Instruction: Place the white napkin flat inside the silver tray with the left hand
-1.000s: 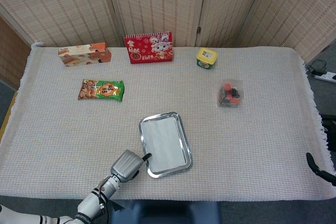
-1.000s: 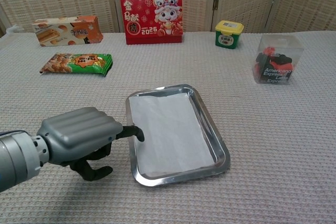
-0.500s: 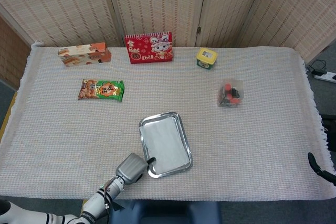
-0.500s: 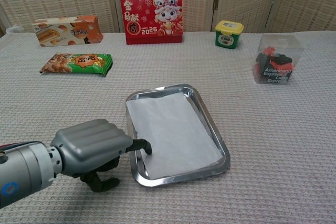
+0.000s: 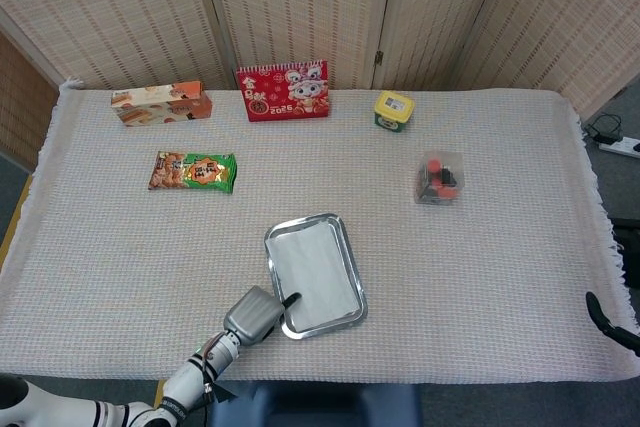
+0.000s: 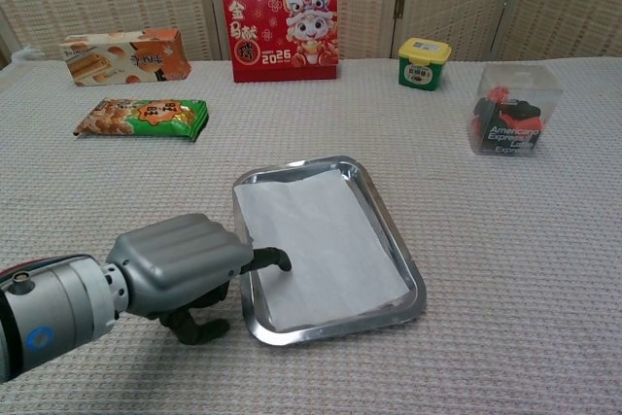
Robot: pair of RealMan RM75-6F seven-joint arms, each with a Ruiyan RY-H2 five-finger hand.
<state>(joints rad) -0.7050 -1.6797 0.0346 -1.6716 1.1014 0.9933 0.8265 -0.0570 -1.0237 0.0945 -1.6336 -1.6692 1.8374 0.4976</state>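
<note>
Head view: we find the left hand (image 5: 254, 314) at the near left corner of the silver tray (image 5: 352, 265), shifted rightward along the near edge from a second ago, one dark fingertip now over the rim. The white napkin (image 5: 316, 267) lies inside the tray. The right hand (image 5: 610, 322) shows only as a dark tip at the far right edge; we cannot tell its state. The bench (image 5: 500, 267) carries a pale woven cloth, and ribbed folding screens stand behind it.

Chest view: we note the napkin has slid at its near end toward the tray's right side and sits slightly askew. One finger (image 6: 270, 259) reaches onto its left margin while the others curl under; the hand grips nothing that we can see. We judge placement essentially complete, flattening possibly remaining.
</note>
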